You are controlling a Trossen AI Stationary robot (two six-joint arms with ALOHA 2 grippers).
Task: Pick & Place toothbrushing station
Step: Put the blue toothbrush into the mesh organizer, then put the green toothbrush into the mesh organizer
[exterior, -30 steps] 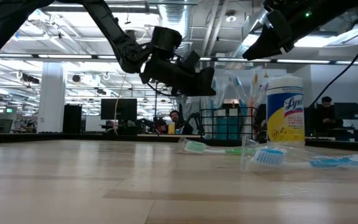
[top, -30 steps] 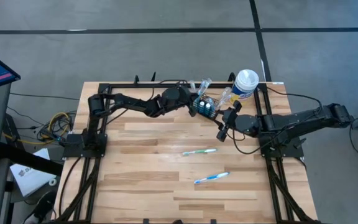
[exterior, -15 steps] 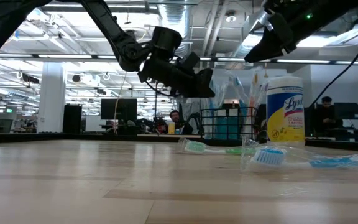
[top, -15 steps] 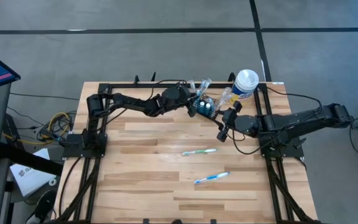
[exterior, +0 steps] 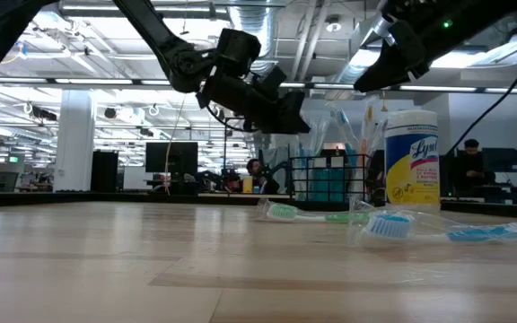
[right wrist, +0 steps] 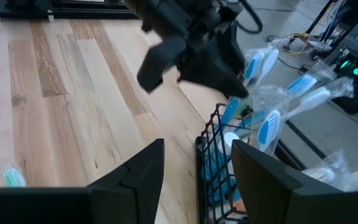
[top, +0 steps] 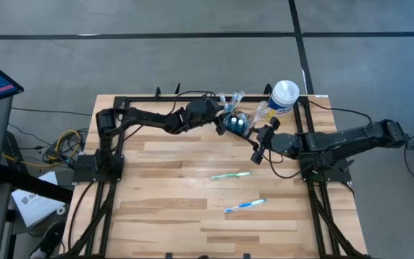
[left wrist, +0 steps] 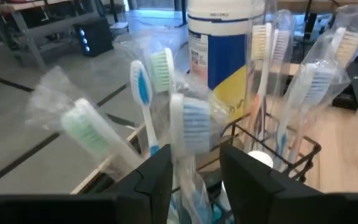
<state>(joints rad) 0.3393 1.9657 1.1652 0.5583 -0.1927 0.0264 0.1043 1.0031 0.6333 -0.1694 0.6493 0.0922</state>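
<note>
The toothbrushing station, a small black wire-mesh caddy (top: 237, 124) (exterior: 330, 178) (right wrist: 213, 163), stands on its base at the table's far edge, right of middle. Several plastic-wrapped toothbrushes (left wrist: 188, 121) stand upright in it. My left gripper (top: 223, 121) (exterior: 299, 121) (left wrist: 196, 155) hovers open over the caddy's left side, one brush's handle rising in the gap between its fingers. My right gripper (top: 256, 154) (right wrist: 197, 149) hangs open above the table just near-right of the caddy, holding nothing.
A white-lidded wipes canister (top: 284, 97) (exterior: 412, 157) stands right of the caddy. Two wrapped toothbrushes lie on the boards nearer the front: a green one (top: 231, 175) and a blue one (top: 244, 206). Black frame rails (top: 113, 101) line the table's sides.
My left gripper has opened over the caddy, and its hand has tipped down a little. The toothbrush it released stays upright in the caddy. My right gripper has kept still.
</note>
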